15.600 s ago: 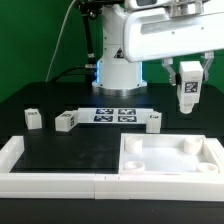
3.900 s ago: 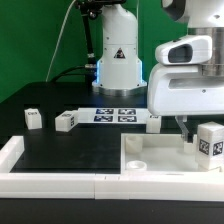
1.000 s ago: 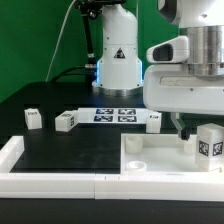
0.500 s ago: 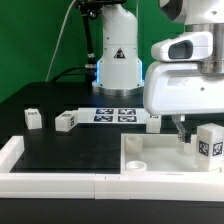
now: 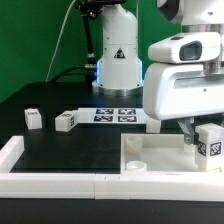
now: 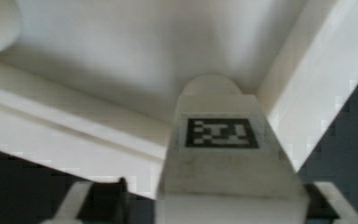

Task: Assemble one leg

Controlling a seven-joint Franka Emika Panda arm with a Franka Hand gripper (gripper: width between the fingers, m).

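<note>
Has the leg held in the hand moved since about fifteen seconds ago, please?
Yes. The leg has come down and shifted toward the exterior view's right, from above the table to the square panel's near right corner.

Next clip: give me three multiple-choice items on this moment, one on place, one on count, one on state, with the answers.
1. Where is the held leg?
A. at the panel's corner at the exterior view's right
B. on the marker board
C. beside the rail

2. How many loose legs stand on the black table?
A. one
B. three
C. five

3. What is the end effector doing?
A. open and empty
B. shut on the leg
C. resting on the table

Answers: 1 A, the leg stands at that corner. 2 B, two at the exterior view's left, one beside the marker board. 3 B, the wrist view shows the leg between the fingers.
</note>
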